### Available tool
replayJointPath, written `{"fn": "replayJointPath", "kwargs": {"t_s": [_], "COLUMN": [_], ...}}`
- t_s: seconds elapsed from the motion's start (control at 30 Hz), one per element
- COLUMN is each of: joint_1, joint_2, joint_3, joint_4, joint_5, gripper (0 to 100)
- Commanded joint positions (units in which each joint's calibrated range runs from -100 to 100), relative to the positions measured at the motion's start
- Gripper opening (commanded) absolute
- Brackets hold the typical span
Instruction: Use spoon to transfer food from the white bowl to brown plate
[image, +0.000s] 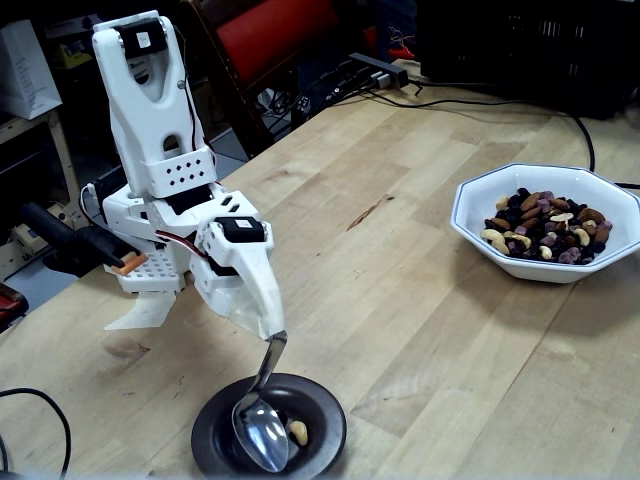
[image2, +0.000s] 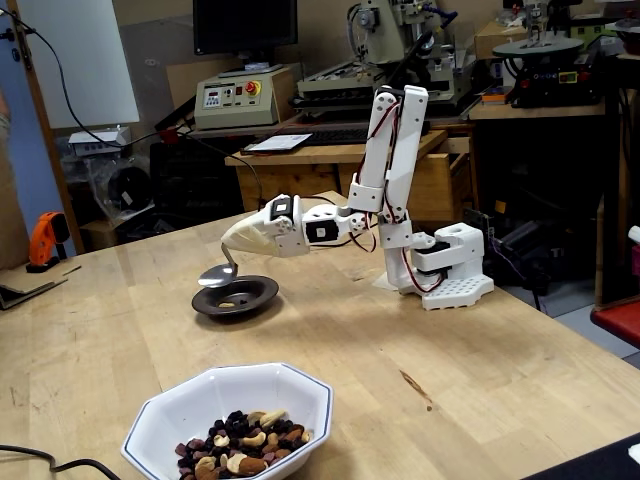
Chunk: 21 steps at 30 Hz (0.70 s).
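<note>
Tool (image: 274, 335) gripping spoon (image: 262, 432) over brown plate (image: 322, 415), tipping done. Next: going to white bowl (image: 470, 222) for more food (image: 545, 228).

Open table btwn plate & bowl

Bare table (image: 400, 300) lies btwn brown plate (image: 320, 410) and white bowl (image: 470, 225), well apart, nothing in that lane. Spoon (image: 262, 430) hangs over plate, blocking its centre from above. Arm base (image2: 450, 275) stands at far side in a fixed view; cable (image: 30, 400) near plate's left.
</note>
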Motion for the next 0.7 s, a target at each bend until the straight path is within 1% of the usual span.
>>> {"fn": "replayJointPath", "kwargs": {"t_s": [0.0, 0.23, 0.33, 0.57, 0.67], "joint_1": [-0.32, -0.03, -0.25, -0.84, -3.36], "joint_2": [-1.04, -1.04, -1.04, -1.04, -1.04], "joint_3": [-0.80, -5.05, -7.17, -9.56, -9.56], "joint_4": [-1.57, -1.57, -1.57, -1.57, -1.57], "joint_5": [-3.22, -9.38, -11.09, -11.97, -11.97], "gripper": [4, 4, 4, 4, 4]}}
